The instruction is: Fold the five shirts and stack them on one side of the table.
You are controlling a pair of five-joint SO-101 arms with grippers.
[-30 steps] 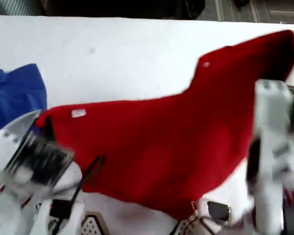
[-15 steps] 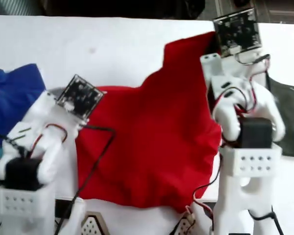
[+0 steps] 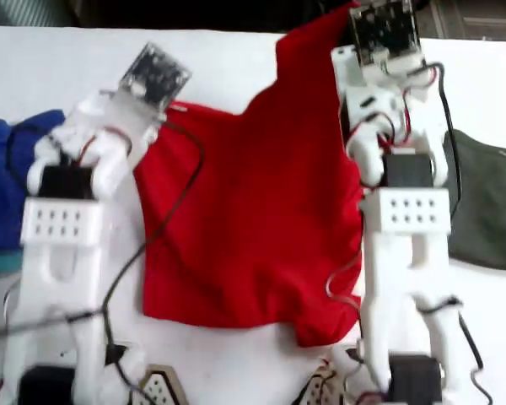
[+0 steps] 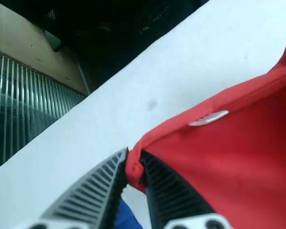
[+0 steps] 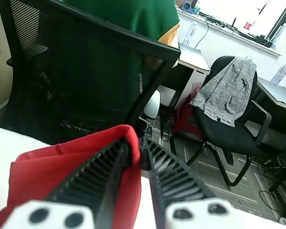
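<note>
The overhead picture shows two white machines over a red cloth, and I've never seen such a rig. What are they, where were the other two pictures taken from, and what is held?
They are two small robot arms, the left arm and the right arm, seen by a fixed camera above a white table. The other two pictures come from a camera on each arm's wrist, looking along its gripper. A red fabric shirt lies spread between the arms. The left gripper is shut on one corner of it; the right gripper is shut on its edge near the table's far side. A blue shirt lies beside the left arm, a dark green garment beside the right.
</note>
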